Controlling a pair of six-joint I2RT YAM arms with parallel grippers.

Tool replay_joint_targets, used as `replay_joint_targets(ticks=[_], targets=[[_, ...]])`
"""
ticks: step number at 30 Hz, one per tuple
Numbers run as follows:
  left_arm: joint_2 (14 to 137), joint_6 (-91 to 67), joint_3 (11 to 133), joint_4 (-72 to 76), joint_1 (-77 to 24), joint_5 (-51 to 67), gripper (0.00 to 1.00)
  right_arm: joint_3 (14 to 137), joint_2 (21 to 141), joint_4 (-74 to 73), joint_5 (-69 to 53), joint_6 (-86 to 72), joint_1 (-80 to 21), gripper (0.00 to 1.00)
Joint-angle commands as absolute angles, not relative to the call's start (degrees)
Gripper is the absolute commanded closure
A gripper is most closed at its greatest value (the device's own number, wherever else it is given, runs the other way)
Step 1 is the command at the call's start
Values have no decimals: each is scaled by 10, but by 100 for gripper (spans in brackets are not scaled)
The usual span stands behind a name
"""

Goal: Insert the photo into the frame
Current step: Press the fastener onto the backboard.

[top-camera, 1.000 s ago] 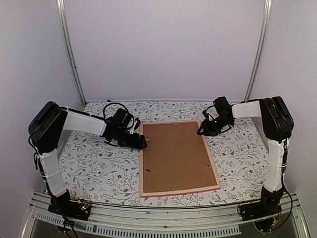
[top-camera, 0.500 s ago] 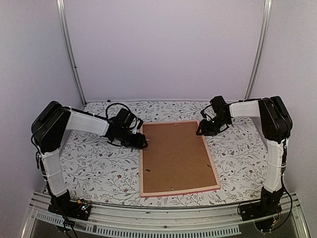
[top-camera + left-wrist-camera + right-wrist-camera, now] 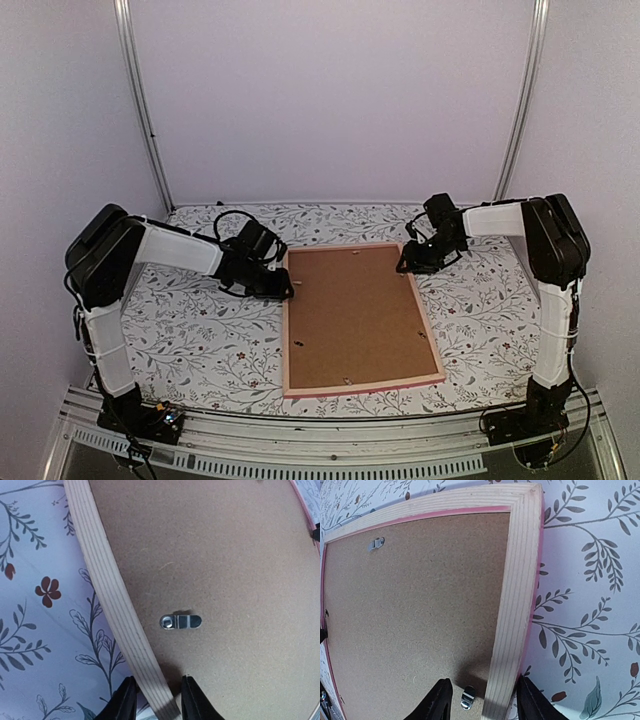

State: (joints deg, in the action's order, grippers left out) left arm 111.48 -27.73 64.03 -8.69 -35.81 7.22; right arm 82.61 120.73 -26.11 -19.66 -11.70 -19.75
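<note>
The pink frame (image 3: 362,385) lies face down in the middle of the table, its brown backing board (image 3: 355,315) filling it. The photo is hidden. My left gripper (image 3: 290,290) is low at the frame's left rail (image 3: 107,590), near the far end. Its jaws straddle that rail (image 3: 158,680), the outer finger close against it and a gap left on the board side. My right gripper (image 3: 403,268) straddles the right rail (image 3: 517,580) near the far right corner, open (image 3: 483,681), with one finger over the board and the other at the rail's outer edge.
Small metal turn clips (image 3: 181,621) (image 3: 467,697) sit on the backing board near the rails, another (image 3: 376,543) near the far rail. A floral tablecloth (image 3: 200,340) covers the table. White walls and two metal posts (image 3: 145,120) enclose the back.
My left gripper's jaws have narrowed around the left rail, and its arm drew in slightly. My right gripper hardly moved near the frame's far right corner.
</note>
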Motion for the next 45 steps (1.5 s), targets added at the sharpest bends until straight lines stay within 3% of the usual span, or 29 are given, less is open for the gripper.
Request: replay_joint_targets(ticks=[1, 29, 45], targets=[[1119, -299, 632, -75, -373, 57, 68, 821, 1217, -256, -179, -130, -205, 54], [1119, -304, 636, -78, -384, 51, 70, 810, 1233, -267, -158, -115, -209, 70], [1117, -307, 636, -80, -384, 47, 70, 809, 1236, -267, -241, -96, -184, 79]])
